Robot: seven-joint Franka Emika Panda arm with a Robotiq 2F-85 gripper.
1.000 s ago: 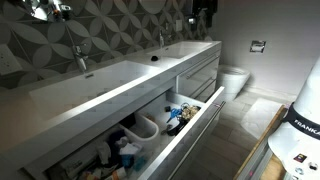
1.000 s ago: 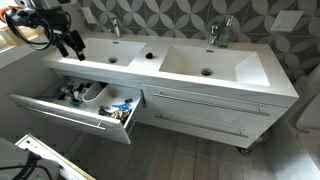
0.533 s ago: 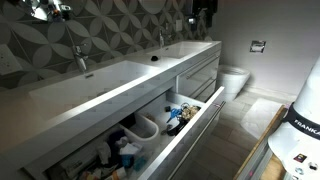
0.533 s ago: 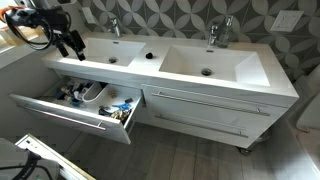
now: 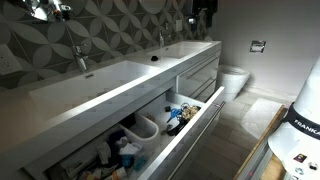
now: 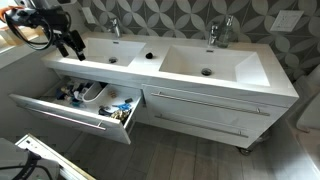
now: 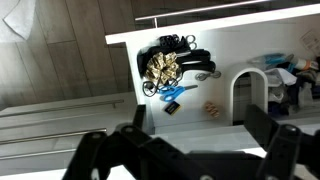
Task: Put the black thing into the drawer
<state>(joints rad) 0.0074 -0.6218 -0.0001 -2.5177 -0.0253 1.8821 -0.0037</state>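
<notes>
The black thing (image 5: 154, 58) is a tiny round object lying on the white counter between the two sinks; it also shows in the other exterior view (image 6: 148, 57). The drawer (image 6: 70, 117) stands pulled open under the left sink, and both exterior views (image 5: 203, 115) show clutter inside it. My gripper (image 6: 72, 42) hangs above the open drawer, well away from the black thing. In the wrist view my gripper (image 7: 185, 152) is open and empty, looking down into the drawer (image 7: 225, 52). The black thing is out of the wrist view.
The drawer holds black cables (image 7: 175, 45), blue scissors (image 7: 180, 93) and a white container (image 6: 90, 95). Two faucets (image 6: 114, 26) (image 6: 222, 30) stand behind the sinks. Closed drawer fronts (image 6: 220, 110) lie to the right. A toilet (image 5: 235, 78) stands beyond the vanity.
</notes>
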